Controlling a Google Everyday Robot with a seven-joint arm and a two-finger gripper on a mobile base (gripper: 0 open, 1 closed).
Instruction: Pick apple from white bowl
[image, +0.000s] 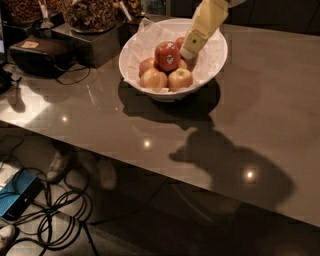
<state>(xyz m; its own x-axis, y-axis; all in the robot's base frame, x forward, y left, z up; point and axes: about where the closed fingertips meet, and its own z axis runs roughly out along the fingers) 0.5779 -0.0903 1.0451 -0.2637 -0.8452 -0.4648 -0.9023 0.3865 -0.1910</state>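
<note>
Apple (167, 56), dark red with a white sticker, sits atop paler apples (153, 79) in the paper-lined bowl (218, 59) on the table (270, 105). The tool (189, 51) reaches down into the bowl, its tip just right of the apple, before a smaller red apple (179, 42). Whether the tool is open or closed, I cannot tell.

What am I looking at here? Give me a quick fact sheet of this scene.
target: apple, dark red with a white sticker, on top of the pile
container: white bowl, paper-lined, standing on the table
other fruit: paler apples at the front of the bowl
end effector: over the bowl, tip close beside the apple
contact: cannot tell
</note>
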